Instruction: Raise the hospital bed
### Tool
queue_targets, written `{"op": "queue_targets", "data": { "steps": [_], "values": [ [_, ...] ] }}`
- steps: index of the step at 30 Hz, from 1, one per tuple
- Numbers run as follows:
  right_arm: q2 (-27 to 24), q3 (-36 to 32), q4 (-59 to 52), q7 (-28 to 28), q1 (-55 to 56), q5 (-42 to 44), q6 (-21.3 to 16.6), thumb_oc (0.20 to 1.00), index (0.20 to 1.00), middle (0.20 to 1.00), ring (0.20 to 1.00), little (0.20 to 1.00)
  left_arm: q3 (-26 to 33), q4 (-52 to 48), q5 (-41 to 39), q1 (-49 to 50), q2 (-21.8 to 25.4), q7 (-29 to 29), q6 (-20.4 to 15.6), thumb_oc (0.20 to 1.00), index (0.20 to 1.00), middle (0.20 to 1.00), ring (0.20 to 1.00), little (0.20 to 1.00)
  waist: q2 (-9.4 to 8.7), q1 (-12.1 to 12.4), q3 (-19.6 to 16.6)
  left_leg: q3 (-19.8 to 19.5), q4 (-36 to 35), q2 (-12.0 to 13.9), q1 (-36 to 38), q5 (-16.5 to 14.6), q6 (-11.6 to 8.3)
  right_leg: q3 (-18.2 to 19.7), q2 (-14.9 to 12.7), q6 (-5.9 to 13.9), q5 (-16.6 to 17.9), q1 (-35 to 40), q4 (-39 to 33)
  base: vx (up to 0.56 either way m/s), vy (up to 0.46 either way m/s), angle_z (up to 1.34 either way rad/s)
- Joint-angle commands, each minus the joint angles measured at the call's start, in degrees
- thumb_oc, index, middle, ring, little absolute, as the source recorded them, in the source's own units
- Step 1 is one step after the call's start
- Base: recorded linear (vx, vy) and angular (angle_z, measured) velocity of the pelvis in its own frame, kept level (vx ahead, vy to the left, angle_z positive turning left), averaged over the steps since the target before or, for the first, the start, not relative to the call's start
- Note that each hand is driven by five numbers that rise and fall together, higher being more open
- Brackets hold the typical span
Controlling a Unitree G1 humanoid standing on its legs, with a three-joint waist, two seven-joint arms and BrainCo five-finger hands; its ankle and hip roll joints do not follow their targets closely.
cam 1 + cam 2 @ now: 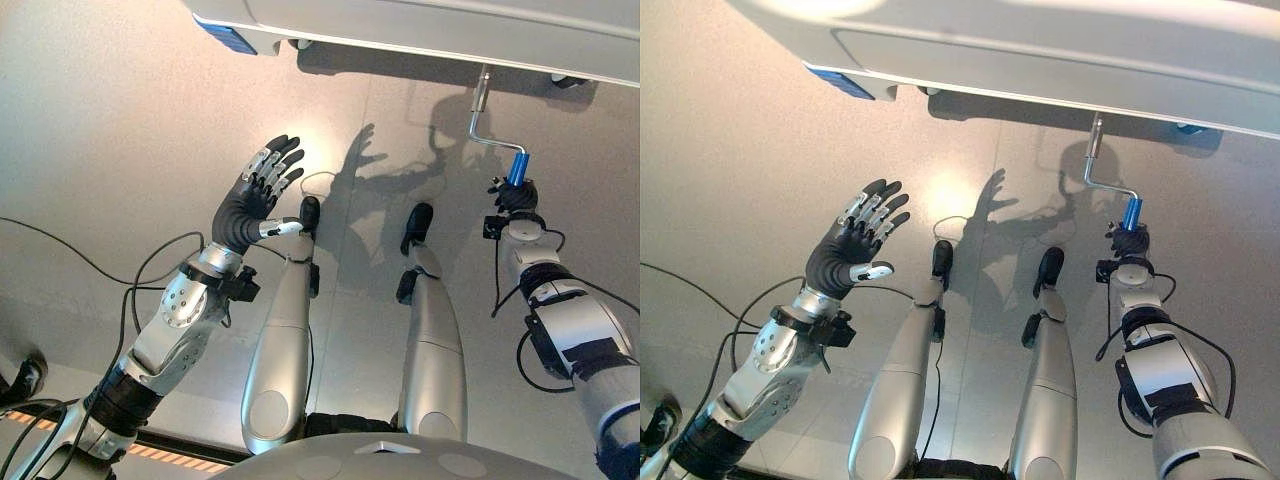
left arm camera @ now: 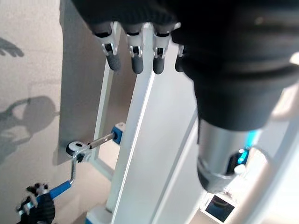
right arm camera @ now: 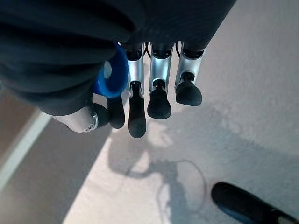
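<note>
The white hospital bed [image 1: 450, 25] spans the far edge of the scene, over a grey floor. A bent metal crank [image 1: 485, 130] hangs out from under its frame and ends in a blue grip [image 1: 517, 165]. My right hand [image 1: 512, 197] is shut round the lower end of that grip; the right wrist view has the blue grip's end [image 3: 112, 72] between the palm and the curled fingers [image 3: 159, 98]. Well left of the crank, my left hand [image 1: 250, 200] is held up open with spread fingers, holding nothing. Beyond the left hand's fingers [image 2: 135, 60], its wrist view takes in the crank [image 2: 74, 163].
A blue corner piece [image 1: 225, 35] sits at the bed's left end and a dark caster [image 1: 570, 82] under its right end. The crank's shaft enters the bed frame at a blue-and-white bracket [image 2: 117, 133]. Open grey floor [image 1: 100, 130] lies left of the bed.
</note>
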Motion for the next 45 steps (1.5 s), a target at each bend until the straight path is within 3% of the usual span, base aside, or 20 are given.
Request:
{"op": "queue_targets", "data": {
  "steps": [1, 14, 15, 16, 20, 22, 24, 26, 28, 34, 40, 43, 44, 45],
  "values": [
    [-2.92, 3.86, -0.95, 0.97, 0.43, -2.81, 1.38, 0.200, 0.200, 0.200, 0.200, 0.200, 0.61, -2.01, 3.20, -1.77, -1.92, 0.70, -1.60, 1.000, 1.000, 1.000, 1.000, 1.000, 6.22, -0.60, -1.13, -1.34, -1.45, -0.23, -0.19, 2.00, -0.67, -0.63, 0.40, 1.86, -5.64, 1.27, 6.19, -0.01, 0.031, 0.05],
    [7.30, 7.17, -5.04, 3.23, 0.69, -2.23, 0.75, 0.200, 0.200, 0.200, 0.200, 0.200, -5.96, 5.61, 12.27, -16.48, 4.56, 2.77, -1.59, 1.000, 1.000, 1.000, 1.000, 1.000, 5.34, -2.00, -1.13, -0.46, -0.18, -0.73, -1.85, 1.93, -0.29, 0.29, 0.05, 2.15, -4.46, 0.25, 5.54, -0.01, 0.038, -0.01],
    [7.91, 6.88, -5.50, 3.70, 1.28, -1.12, 0.42, 0.733, 0.733, 0.733, 0.733, 0.733, -5.67, 6.12, 11.94, -16.40, 4.09, 2.64, -1.63, 1.000, 1.000, 1.000, 1.000, 1.000, 5.23, -2.17, -1.13, -0.37, 0.01, -0.80, -1.88, 1.89, -0.28, 0.35, 0.03, 2.18, -4.27, 0.25, 5.32, -0.02, 0.052, -0.05],
    [8.08, 6.72, -5.59, 3.84, 1.52, -0.83, 0.39, 1.000, 1.000, 1.000, 1.000, 1.000, -5.94, 6.53, 11.82, -16.41, 3.55, 2.51, -1.46, 1.000, 1.000, 1.000, 1.000, 1.000, 5.14, -2.33, -1.13, -0.31, -0.05, -0.79, -1.74, 1.90, -0.27, 0.38, 0.00, 2.20, -4.14, 0.39, 5.15, -0.02, 0.038, -0.06],
    [8.54, 6.79, -5.37, 4.26, 2.25, -1.23, 0.62, 1.000, 1.000, 1.000, 1.000, 1.000, -7.03, 7.63, 12.22, -16.37, 2.71, 1.59, -0.94, 1.000, 1.000, 1.000, 1.000, 1.000, 4.91, -2.65, -1.13, 0.10, -0.49, -0.69, -0.60, 2.01, -0.31, 0.51, 0.06, 2.29, -3.63, 1.53, 4.21, -0.02, 0.047, -0.04],
    [8.66, 6.48, -5.14, 4.40, 3.13, -1.71, 0.90, 1.000, 1.000, 1.000, 1.000, 1.000, -7.50, 10.95, 10.90, -15.09, 0.10, 0.75, -0.24, 1.000, 1.000, 1.000, 1.000, 1.000, 4.54, -2.97, -1.13, 0.29, -1.25, -0.52, 0.65, 2.32, -0.40, 0.36, -0.02, 2.39, -3.27, 2.85, 3.12, -0.01, 0.017, -0.01],
    [9.37, 4.91, -5.01, 4.36, 5.76, -1.74, 1.13, 1.000, 1.000, 1.000, 1.000, 1.000, -7.81, 23.05, 9.57, -10.61, -7.72, -0.72, 1.88, 1.000, 1.000, 1.000, 1.000, 1.000, 3.85, -3.51, -1.13, 0.59, -4.19, -0.48, 4.84, 3.14, -0.37, 0.12, 0.08, 2.59, -2.38, 6.63, 0.75, 0.00, 0.000, 0.00],
    [9.66, 4.62, -4.66, 4.35, 6.88, -2.41, 1.44, 1.000, 1.000, 1.000, 1.000, 1.000, -8.00, 27.02, 11.50, -9.32, -9.01, -0.92, 2.39, 1.000, 1.000, 1.000, 1.000, 1.000, 3.91, -3.62, -1.13, 0.86, -5.19, -0.49, 6.90, 3.29, -0.38, 0.02, -0.15, 2.66, -2.10, 8.53, -0.13, 0.00, 0.022, -0.05],
    [10.43, 3.59, -3.71, 5.03, 10.73, -5.56, 2.20, 1.000, 1.000, 1.000, 1.000, 1.000, -7.90, 38.48, 16.96, -6.28, -11.71, -1.87, 3.92, 1.000, 1.000, 1.000, 1.000, 1.000, 3.22, -4.41, -1.13, 1.41, -6.87, -0.36, 12.71, 3.18, -0.25, -0.02, -0.28, 3.03, -1.52, 14.34, -2.54, 0.02, 0.048, -0.07],
    [10.97, 0.95, -3.00, 5.65, 18.58, -8.51, 2.36, 1.000, 1.000, 1.000, 1.000, 1.000, -8.24, 52.08, 26.85, -4.55, -14.70, -2.17, 5.02, 1.000, 1.000, 1.000, 1.000, 1.000, 1.67, -6.29, -1.13, 2.01, -8.31, 0.00, 21.11, 2.50, -0.14, -0.54, -0.33, 3.43, -0.95, 23.10, -5.47, 0.04, 0.024, -0.04],
    [10.82, -1.33, -4.02, 7.29, 26.13, -11.35, 2.33, 1.000, 1.000, 1.000, 1.000, 1.000, -1.73, 66.66, 32.30, -2.28, -18.85, -1.51, 7.21, 1.000, 1.000, 1.000, 1.000, 1.000, -0.23, -7.61, -1.14, 2.47, -11.26, 1.03, 32.24, 2.02, -0.50, -1.68, 0.24, 3.67, -0.45, 34.31, -9.61, 0.05, -0.013, -0.06],
    [10.68, -1.64, -3.70, 8.41, 29.64, -13.67, 3.02, 1.000, 1.000, 1.000, 1.000, 1.000, 1.14, 71.85, 34.98, -0.61, -19.65, -1.31, 7.78, 1.000, 1.000, 1.000, 1.000, 1.000, -0.99, -7.81, -4.21, 2.69, -13.51, 1.49, 36.19, 2.20, -0.63, -2.32, 0.68, 3.82, 0.51, 38.58, -12.88, 0.08, -0.031, -0.08],
    [10.76, -2.76, -2.95, 9.15, 32.19, -14.53, 3.36, 1.000, 1.000, 1.000, 1.000, 1.000, 3.33, 74.60, 36.10, 0.77, -20.16, -1.17, 8.08, 1.000, 1.000, 1.000, 1.000, 1.000, -1.19, -7.80, -7.28, 2.99, -14.76, 1.86, 38.12, 2.24, -0.73, -2.83, 0.65, 3.91, 1.12, 40.59, -14.67, 0.04, -0.020, -0.08],
    [10.76, -2.75, -2.98, 9.14, 32.24, -14.53, 3.37, 1.000, 1.000, 1.000, 1.000, 1.000, 3.32, 74.60, 36.11, 0.81, -20.17, -1.16, 8.07, 1.000, 1.000, 1.000, 1.000, 1.000, -1.18, -7.80, -7.29, 2.98, -14.83, 1.87, 38.20, 2.26, -0.73, -2.85, 0.67, 3.91, 1.15, 40.67, -14.75, 0.08, -0.044, -0.06]
  ]
}}
